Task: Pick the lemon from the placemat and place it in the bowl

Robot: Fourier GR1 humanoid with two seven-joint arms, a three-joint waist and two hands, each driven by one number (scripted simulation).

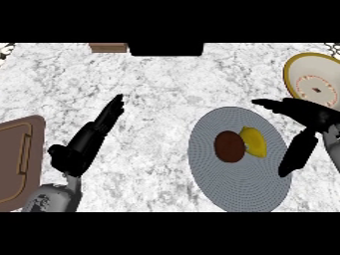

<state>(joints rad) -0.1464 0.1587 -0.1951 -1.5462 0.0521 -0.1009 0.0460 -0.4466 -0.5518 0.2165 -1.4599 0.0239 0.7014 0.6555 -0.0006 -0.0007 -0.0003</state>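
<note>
Yellow lemon (254, 141) on grey round placemat (239, 184), cream gold-rimmed bowl (322, 83) upper right

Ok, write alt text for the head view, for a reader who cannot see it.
A yellow lemon lies beside a dark brown round object on a round grey placemat, with the right hand open just beside it. A yellow-rimmed bowl sits beyond; the left hand rests open on the marble counter.

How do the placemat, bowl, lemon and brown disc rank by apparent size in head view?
Largest to smallest:
1. Grey round placemat
2. Yellow-rimmed bowl, partly cut off at the view's edge, so unsure
3. Brown disc and lemon: look alike, not ranked
</note>
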